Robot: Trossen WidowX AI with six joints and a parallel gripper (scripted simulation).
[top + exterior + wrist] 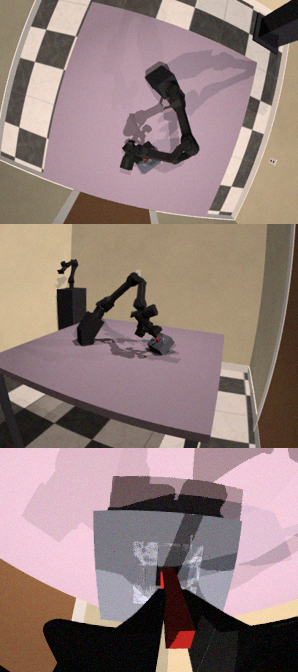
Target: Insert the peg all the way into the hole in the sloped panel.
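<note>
- Top: gripper [140, 155] low over panel [150, 166]; peg [144, 159] only a red speck at panel's upper edge. Arm hides the rest.
- Exterior: peg [158, 339] clamped between fingers, tip meeting sloped face of panel [163, 344]. Long axis tilted, roughly square to slope.
- Wrist: peg [174, 611] points away, tip at dark hole [164, 575]. Best pushed straight along its axis, grip kept firm, no sideways drift, to avoid jamming.

No text, label or number can be read anywhere.
</note>
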